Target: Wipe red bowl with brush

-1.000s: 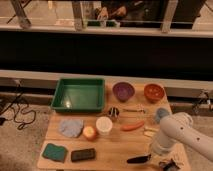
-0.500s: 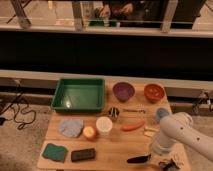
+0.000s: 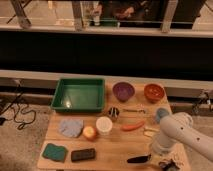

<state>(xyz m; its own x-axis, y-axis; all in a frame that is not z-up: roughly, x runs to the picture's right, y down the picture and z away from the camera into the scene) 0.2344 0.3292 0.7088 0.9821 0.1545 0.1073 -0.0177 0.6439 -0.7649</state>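
The red bowl [image 3: 154, 92] stands at the table's back right corner, beside the purple bowl [image 3: 123, 91]. The brush [image 3: 138, 159], slim and black, lies near the front right edge of the table. Its right end runs under my gripper [image 3: 154, 157], which is down at table level on the end of the white arm and shut on that end. The gripper is well in front of the red bowl, with the carrot [image 3: 132, 126] between them.
A green tray [image 3: 80, 107] fills the back left. In the middle are a small dark can [image 3: 114, 112], a thin metal utensil [image 3: 134, 110], a white cup [image 3: 104, 125] and an apple [image 3: 90, 132]. A blue cloth [image 3: 71, 126], green sponge [image 3: 54, 152] and black block [image 3: 83, 154] lie front left.
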